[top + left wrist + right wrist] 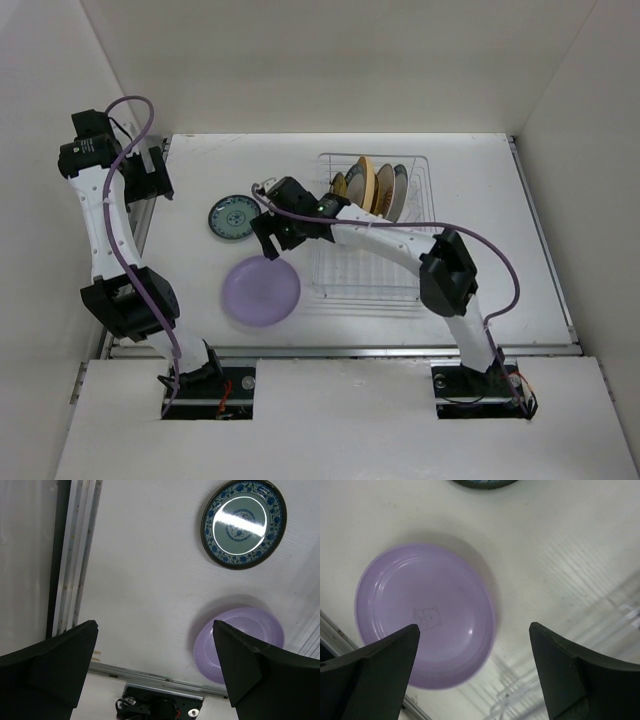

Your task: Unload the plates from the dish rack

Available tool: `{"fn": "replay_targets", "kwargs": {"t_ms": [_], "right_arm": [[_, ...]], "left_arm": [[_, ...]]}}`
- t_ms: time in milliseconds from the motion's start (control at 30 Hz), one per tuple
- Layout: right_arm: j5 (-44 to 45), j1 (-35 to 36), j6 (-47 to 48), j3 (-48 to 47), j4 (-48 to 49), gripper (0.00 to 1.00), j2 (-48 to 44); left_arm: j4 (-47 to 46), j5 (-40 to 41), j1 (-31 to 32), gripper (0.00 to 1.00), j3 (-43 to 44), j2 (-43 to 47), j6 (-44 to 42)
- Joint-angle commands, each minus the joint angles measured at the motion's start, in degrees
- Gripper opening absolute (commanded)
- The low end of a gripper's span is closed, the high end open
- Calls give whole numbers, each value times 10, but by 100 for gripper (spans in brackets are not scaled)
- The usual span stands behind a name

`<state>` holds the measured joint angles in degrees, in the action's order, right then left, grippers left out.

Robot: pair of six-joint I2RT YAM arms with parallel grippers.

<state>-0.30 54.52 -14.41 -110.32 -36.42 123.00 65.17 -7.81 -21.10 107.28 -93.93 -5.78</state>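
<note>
We log the right gripper [473, 630] spread wide, empty, above the lavender plate [261, 290] flat on the surface [480, 200], teal plate [232, 217] at its 11 o'clock, left gripper [155, 625] likewise wide.

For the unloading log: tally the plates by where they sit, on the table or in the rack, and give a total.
On the table: 2, a purple plate and a blue-patterned plate
In the rack, upright plates: 5
Total: 7 plates
</note>
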Motion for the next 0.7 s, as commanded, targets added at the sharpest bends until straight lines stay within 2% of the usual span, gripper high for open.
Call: {"fn": "replay_targets", "kwargs": {"t_ms": [0, 167, 267, 300, 433, 500, 667], "right_arm": [[29, -24, 11, -46, -22, 100, -110], [94, -99, -52, -30, -34, 100, -256], [195, -177, -89, 14, -65, 93, -318], [225, -222, -96, 26, -75, 91, -319], [215, -314, -119, 40, -121, 87, -285], [196, -337, -131, 55, -116, 86, -255], [132, -365, -146, 120, -58, 72, -232]], "left_arm": [[14, -16, -2, 100, 13, 29, -4], [14, -40, 4, 100, 13, 59, -10], [14, -31, 25, 100, 7, 71, -19], [14, -31, 34, 100, 7, 78, -26], [14, -18, 78, 100, -12, 90, -32], [14, -4, 109, 100, -18, 97, -32], [26, 7, 143, 100, -29, 103, -43]]}}
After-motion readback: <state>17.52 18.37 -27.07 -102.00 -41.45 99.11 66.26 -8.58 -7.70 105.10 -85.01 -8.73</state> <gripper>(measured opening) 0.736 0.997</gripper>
